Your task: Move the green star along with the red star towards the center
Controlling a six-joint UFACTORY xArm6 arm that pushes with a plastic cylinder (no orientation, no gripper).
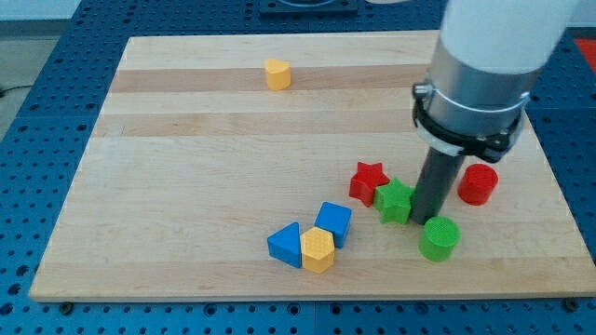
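My tip (429, 221) is sitting just right of the green star (395, 200), which is touching the red star (369, 180); there is no claw showing. Both are lying right of the desk (186, 186) centre, with open wood stretching leftward.

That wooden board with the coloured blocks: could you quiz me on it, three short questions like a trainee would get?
1. True or false: the green star touches the red star.
2. Which block lies nearest my tip: A green star, B yellow block at the view's top, C blue cube?
3. How many yellow blocks are on the board?

Key: 1 true; 2 A; 3 two, the other beside the blue triangle.
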